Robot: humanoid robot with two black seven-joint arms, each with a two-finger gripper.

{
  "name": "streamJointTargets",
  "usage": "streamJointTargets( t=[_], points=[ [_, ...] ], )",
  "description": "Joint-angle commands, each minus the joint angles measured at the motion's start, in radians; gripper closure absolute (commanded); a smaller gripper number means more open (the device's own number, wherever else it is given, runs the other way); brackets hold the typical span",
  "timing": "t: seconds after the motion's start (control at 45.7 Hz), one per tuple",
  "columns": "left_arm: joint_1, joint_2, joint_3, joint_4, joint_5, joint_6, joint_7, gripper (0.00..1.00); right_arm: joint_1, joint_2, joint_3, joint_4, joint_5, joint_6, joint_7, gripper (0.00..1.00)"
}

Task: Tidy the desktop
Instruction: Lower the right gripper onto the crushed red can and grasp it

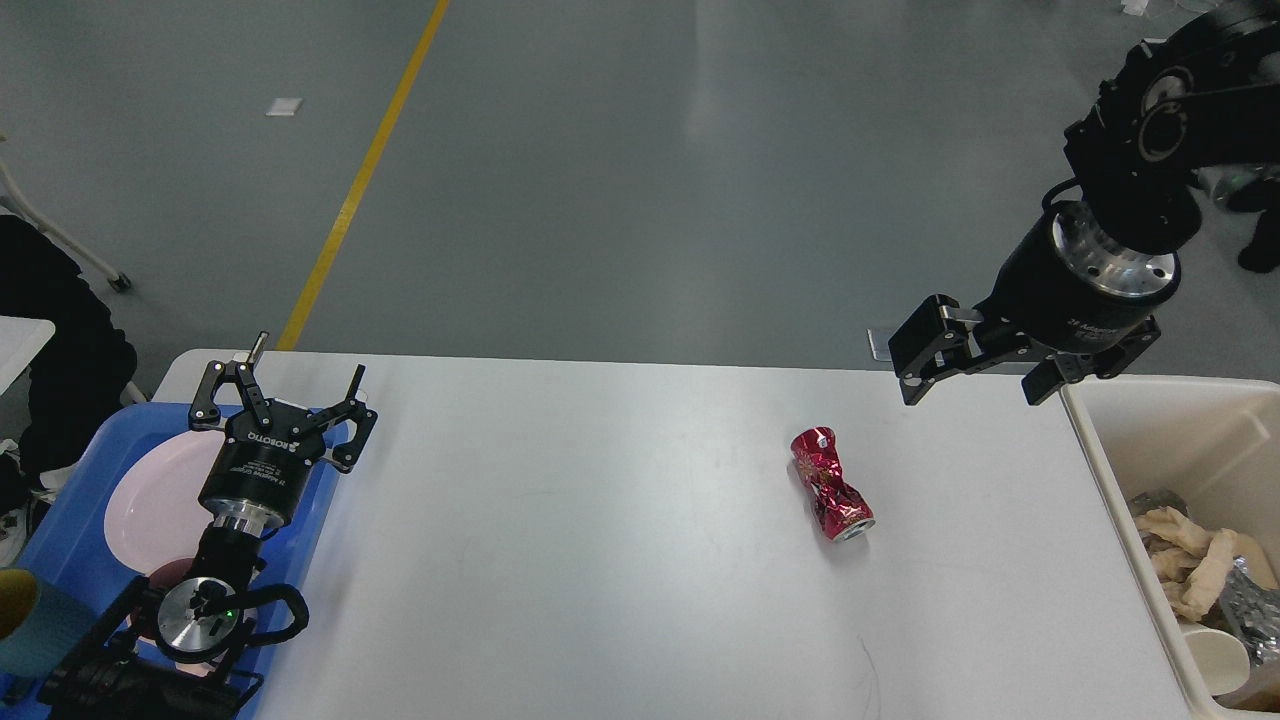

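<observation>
A crushed red can (pixel 832 484) lies on its side on the white desktop (pixel 600 560), right of centre. My right gripper (pixel 968 384) hangs open above the desktop's far right part, up and to the right of the can, holding nothing. My left gripper (pixel 288 396) is open and empty over the far end of the blue tray (pixel 60 540) at the left edge.
The blue tray holds a pink plate (pixel 150 500) and a teal cup (pixel 30 620). A cream bin (pixel 1190 540) at the right edge contains crumpled paper, foil and a paper cup. A thin hair-like line (pixel 868 670) marks the desktop near the front.
</observation>
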Motion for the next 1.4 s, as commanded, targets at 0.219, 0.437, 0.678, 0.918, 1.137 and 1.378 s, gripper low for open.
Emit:
streamJointTargets(
  t=[0.219,0.437,0.678,0.918,1.137,1.378],
  points=[
    [-0.001,0.000,0.000,0.000,0.000,0.000,0.000,0.04,-0.074,0.026,0.012,-0.062,-0.003,-0.007,0.000,0.00],
    [0.001,0.000,0.000,0.000,0.000,0.000,0.000,0.04,-0.229,0.032,0.072,-0.194,-0.009,-0.017,0.000,0.00],
    [-0.001,0.000,0.000,0.000,0.000,-0.003,0.000,0.04,-0.523,0.228,0.078,-0.379,-0.014,-0.175,0.000,0.01],
    [0.001,0.000,0.000,0.000,0.000,-0.003,0.000,0.03,-0.707,0.254,0.077,-0.493,-0.032,-0.313,0.011,0.06],
    [-0.001,0.000,0.000,0.000,0.000,-0.003,0.000,0.03,-0.939,0.331,0.084,-0.743,-0.077,-0.335,0.011,0.06],
    [-0.001,0.000,0.000,0.000,0.000,-0.003,0.000,0.04,-1.019,0.365,0.086,-0.824,-0.074,-0.434,0.015,0.06]
  ],
)
